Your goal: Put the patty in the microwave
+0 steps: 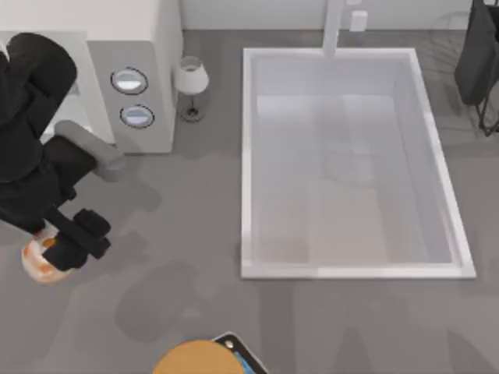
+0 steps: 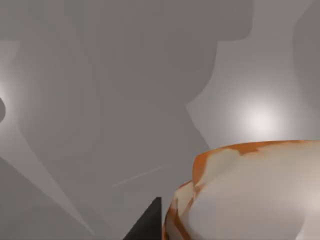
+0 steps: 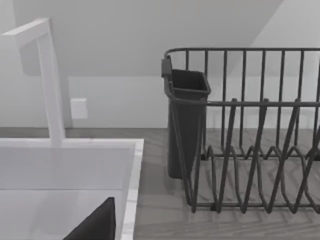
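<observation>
Surface: a grey counter [image 1: 171,234] with a white sink [image 1: 248,156] set in its middle and right part, and a dark dish rack [image 3: 250,150] beyond the sink on the right.
Microwave: the microwave [image 1: 156,47] stands at the far left of the counter, its two round dials [image 1: 129,80] stacked on the panel. The left arm hides most of its front, so it cannot be told whether the door is open.
Glass: a wine glass stands just beside the microwave, between it and the sink.
Patty: the patty [image 1: 39,261] is at the left edge of the counter, in front of the microwave and apart from it. In the left wrist view the patty [image 2: 250,195] is very close to the camera, its whitish face with orange rim turned up.
Left gripper: the left gripper [image 1: 78,240] is right over the patty. It grasps the patty.
Right arm: it is parked at the far right, near the dish rack.
Other: a large tan disc [image 1: 199,360] lies at the near edge of the counter.
Progress: judged early. The patty is not yet in the microwave; carrying it there and putting it inside are left to do.
</observation>
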You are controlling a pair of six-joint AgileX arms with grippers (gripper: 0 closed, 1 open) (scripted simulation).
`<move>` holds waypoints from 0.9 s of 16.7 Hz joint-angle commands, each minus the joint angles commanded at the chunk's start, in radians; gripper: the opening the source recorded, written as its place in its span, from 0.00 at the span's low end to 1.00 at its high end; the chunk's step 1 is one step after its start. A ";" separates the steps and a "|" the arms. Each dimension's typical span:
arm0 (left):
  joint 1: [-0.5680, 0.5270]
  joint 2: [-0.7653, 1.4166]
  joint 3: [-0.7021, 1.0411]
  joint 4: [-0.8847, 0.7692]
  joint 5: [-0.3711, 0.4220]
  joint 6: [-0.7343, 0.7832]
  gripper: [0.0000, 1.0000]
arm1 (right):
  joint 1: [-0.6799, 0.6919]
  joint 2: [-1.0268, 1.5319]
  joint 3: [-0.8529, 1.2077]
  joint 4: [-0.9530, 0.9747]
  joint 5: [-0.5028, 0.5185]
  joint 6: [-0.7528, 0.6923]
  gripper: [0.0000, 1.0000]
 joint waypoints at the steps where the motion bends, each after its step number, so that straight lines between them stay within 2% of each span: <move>1: 0.001 0.004 -0.003 0.003 -0.001 0.002 0.00 | 0.000 0.000 0.000 0.000 0.000 0.000 1.00; 4: 0.011 0.019 0.009 0.033 0.004 -0.003 0.00 | 0.000 0.000 0.000 0.000 0.000 0.000 1.00; 7: 0.048 0.077 0.055 0.155 0.023 -0.025 0.00 | 0.000 0.000 0.000 0.000 0.000 0.000 1.00; 15: 0.217 0.399 0.285 0.759 0.100 -0.141 0.00 | 0.000 0.000 0.000 0.000 0.000 0.000 1.00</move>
